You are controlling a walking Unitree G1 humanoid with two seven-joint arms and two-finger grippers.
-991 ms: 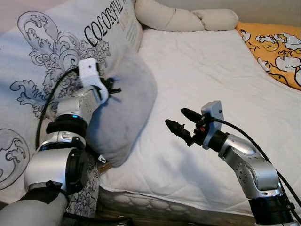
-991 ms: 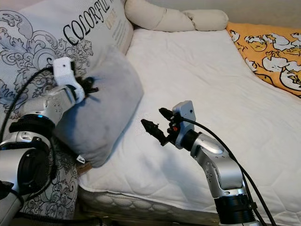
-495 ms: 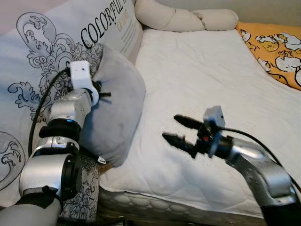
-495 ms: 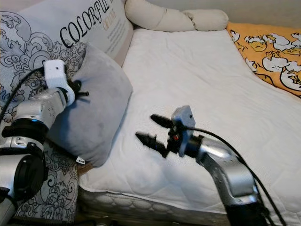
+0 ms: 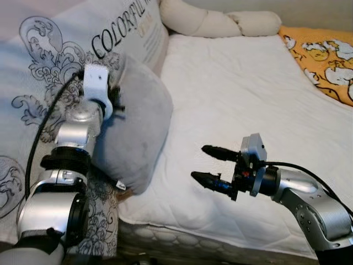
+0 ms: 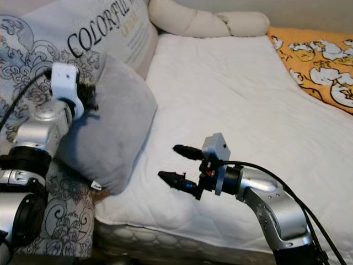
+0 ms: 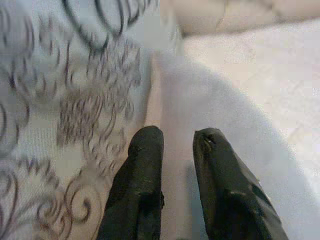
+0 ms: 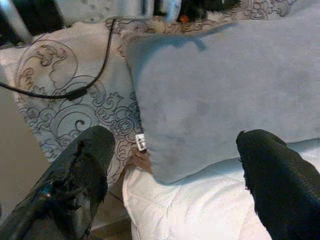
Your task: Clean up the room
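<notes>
I see a grey pillow leaning on a big printed cushion at the side of the bed. My left gripper is at the pillow's upper edge. My right gripper hangs over the white sheet with fingers apart.
</notes>
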